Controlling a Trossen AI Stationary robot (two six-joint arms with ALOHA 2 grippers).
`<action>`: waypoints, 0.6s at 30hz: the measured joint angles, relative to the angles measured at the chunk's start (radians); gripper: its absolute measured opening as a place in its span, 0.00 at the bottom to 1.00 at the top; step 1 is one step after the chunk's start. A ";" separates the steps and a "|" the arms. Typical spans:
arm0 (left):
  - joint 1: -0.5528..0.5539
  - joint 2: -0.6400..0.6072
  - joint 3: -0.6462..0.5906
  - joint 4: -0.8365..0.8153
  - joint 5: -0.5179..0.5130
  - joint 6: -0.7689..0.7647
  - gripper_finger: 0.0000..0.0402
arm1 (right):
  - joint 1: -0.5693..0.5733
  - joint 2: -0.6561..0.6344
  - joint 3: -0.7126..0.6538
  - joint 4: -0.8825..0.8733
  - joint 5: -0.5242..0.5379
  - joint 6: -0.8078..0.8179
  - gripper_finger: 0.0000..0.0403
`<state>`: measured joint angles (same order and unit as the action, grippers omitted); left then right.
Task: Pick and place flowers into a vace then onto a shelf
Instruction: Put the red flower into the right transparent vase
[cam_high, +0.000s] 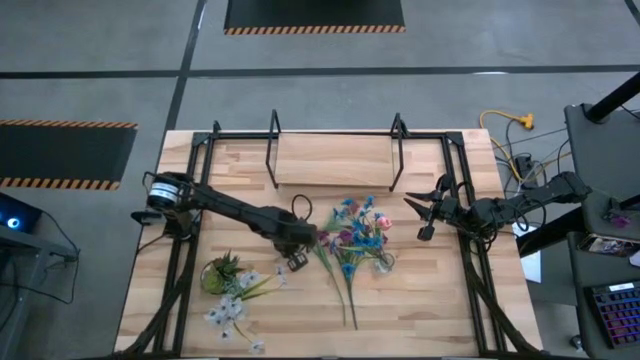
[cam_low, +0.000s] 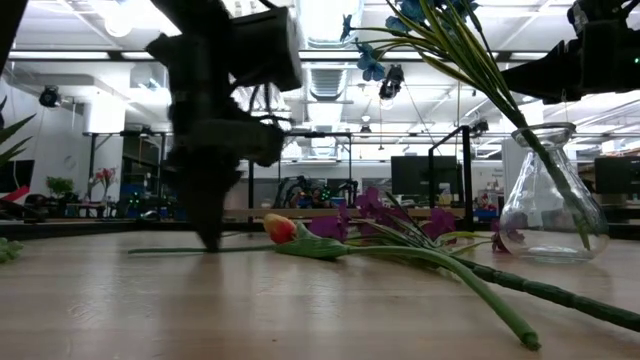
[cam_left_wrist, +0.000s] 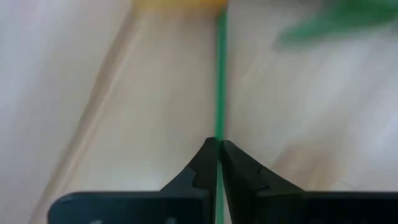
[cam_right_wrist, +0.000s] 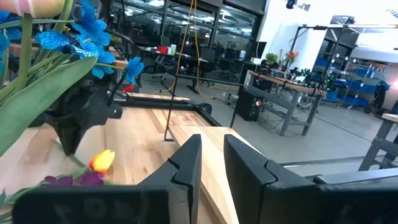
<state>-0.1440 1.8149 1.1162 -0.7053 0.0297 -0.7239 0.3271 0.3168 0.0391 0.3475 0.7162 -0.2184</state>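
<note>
Stem (cam_left_wrist: 219, 93) (thin, green) sits pinched in left gripper (cam_left_wrist: 218, 163).

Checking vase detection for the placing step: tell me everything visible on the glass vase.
The vase is small, clear glass, nearly see-through: narrow neck with a round rim, flaring to a wide bulbous base. It stands upright on the wooden tabletop, right of centre, in front of the shelf. Green stems of blue-headed flowers slant into its neck and lean out leftward. More flowers lie on the table beside it; whether they touch it is unclear. Neither gripper touches it.
</note>
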 joint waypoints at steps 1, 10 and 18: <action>0.000 -0.004 0.005 -0.035 0.003 -0.006 0.00 | 0.000 0.000 0.000 0.000 0.000 0.000 0.15; 0.000 -0.013 0.005 -0.312 -0.013 -0.082 0.00 | 0.000 0.000 0.000 -0.001 0.001 -0.001 0.15; 0.000 -0.013 -0.016 -0.305 -0.020 -0.082 0.00 | 0.000 0.000 0.000 -0.001 0.001 -0.002 0.15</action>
<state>-0.1436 1.8015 1.1004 -1.0104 0.0100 -0.8062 0.3267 0.3168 0.0391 0.3463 0.7171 -0.2199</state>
